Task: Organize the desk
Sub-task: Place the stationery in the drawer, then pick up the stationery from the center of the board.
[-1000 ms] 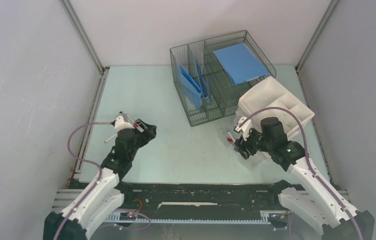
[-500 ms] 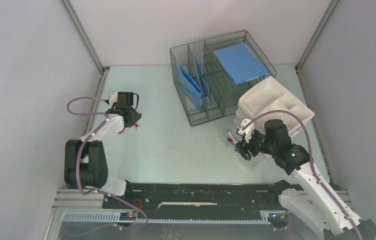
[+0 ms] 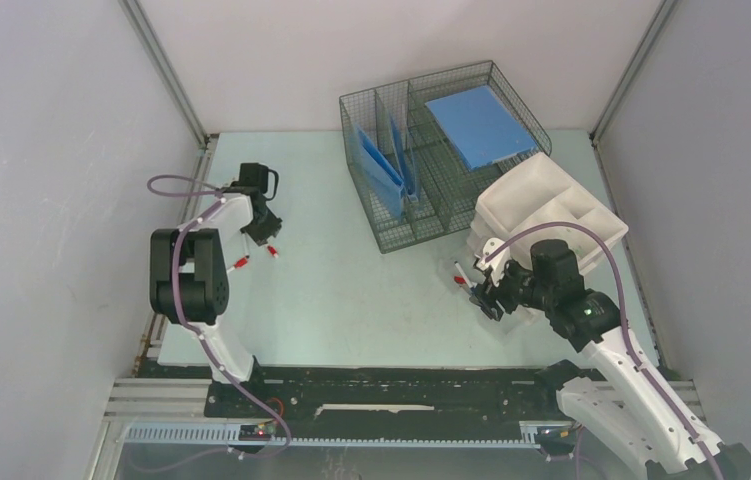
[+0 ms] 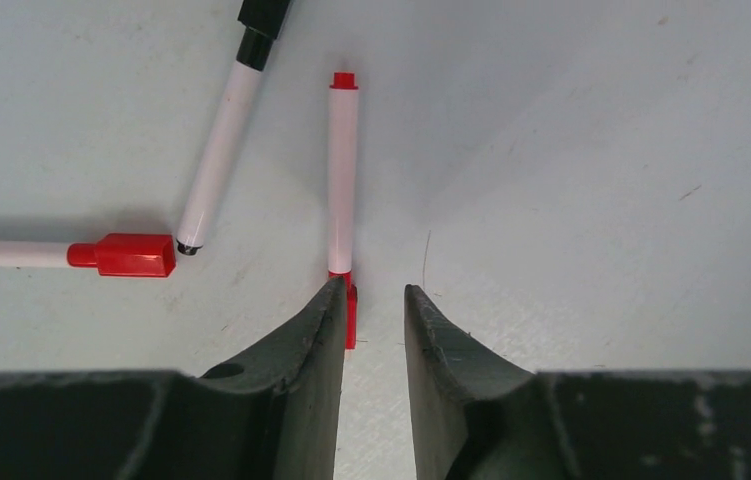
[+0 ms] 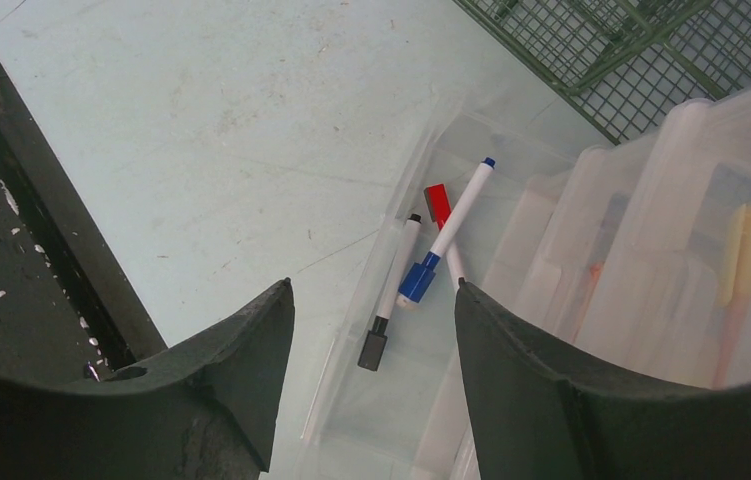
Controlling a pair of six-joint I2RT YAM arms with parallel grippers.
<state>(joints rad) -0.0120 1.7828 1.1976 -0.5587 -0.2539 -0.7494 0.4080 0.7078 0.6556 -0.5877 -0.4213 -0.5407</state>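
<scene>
Worktop point(image 3: 351, 300) lay flat between the grey walls, with everything resting on it. Left hand point(image 4: 373, 292) was low over the worktop near its left edge. Its fingers were parted by a narrow gap and gripped nothing. The capped end of a red marker point(image 4: 342, 180) lay against the inner edge of one finger, not clamped. A black-capped marker point(image 4: 219, 150) lay angled just beside it. A second red marker point(image 4: 121, 255) lay off to the side, its cap nearly touching the black-capped marker's tip. Right hand point(image 5: 373, 290) was spread wide and empty over a clear bin point(image 5: 391, 400) on the right side. The bin held a black pen point(image 5: 391, 290), a blue pen point(image 5: 448, 230) and a red piece point(image 5: 438, 203). Wire basket point(image 3: 361, 150) with blue folders point(image 3: 478, 125) sat at the rear, and a white tray point(image 3: 551, 200) sat just beside it.
</scene>
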